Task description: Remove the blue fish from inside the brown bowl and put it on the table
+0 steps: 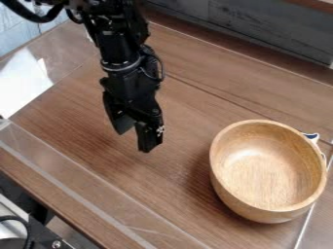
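Note:
The brown bowl [268,171] stands at the right of the table [215,97], a round tan wooden bowl whose inside shows only bare wood. The blue fish shows only partly in this view, not in the bowl but on the tabletop behind the bowl's right rim. My gripper [135,132] hangs from the black arm well left of the bowl. It points straight down just above the wood, its two black fingers [151,136] apart and open, with nothing visible between them. The patch of table directly under the gripper is hidden by it.
A white sheet [18,84] lies at the left edge under clear plastic. Clear edging [92,199] runs along the table's front. Dark cables [23,233] sit below the front left corner. A pale wall panel [274,24] rises behind the table.

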